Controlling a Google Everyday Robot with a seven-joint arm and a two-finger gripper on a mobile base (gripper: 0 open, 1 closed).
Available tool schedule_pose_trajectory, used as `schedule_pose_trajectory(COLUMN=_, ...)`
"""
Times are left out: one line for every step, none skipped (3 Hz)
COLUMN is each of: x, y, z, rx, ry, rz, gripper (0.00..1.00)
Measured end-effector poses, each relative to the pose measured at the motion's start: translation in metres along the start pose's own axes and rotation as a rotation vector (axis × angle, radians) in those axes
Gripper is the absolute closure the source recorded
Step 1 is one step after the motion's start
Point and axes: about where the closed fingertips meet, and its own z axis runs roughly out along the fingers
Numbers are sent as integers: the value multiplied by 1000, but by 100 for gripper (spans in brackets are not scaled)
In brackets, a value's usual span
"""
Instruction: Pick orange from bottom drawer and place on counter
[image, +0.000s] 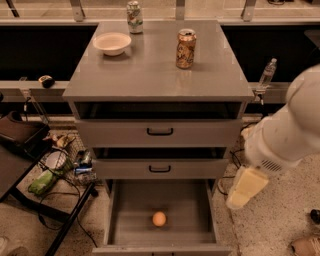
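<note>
The orange (159, 218) lies on the floor of the open bottom drawer (125, 200), near its middle front. The counter (150, 65) is the grey top of the three-drawer cabinet. My white arm (287, 130) reaches in from the right. My gripper (245, 187) is the pale end of the arm, to the right of the bottom drawer and above its rim level, apart from the orange.
On the counter stand a white bowl (112, 43), a gold-brown soda can (185, 48) and a green-white can (134, 10). The two upper drawers (160, 132) are pushed in. A black table and clutter (45, 175) sit at the left. A plastic bottle (267, 75) stands at the right.
</note>
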Motion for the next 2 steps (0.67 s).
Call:
schedule_pose_trajectory(x=15, y=20, z=119, rx=-45, ry=14, rz=86, gripper=0)
schedule_pose_trajectory(x=9, y=19, z=200, rx=-72, ry=-62, rz=181, gripper=0)
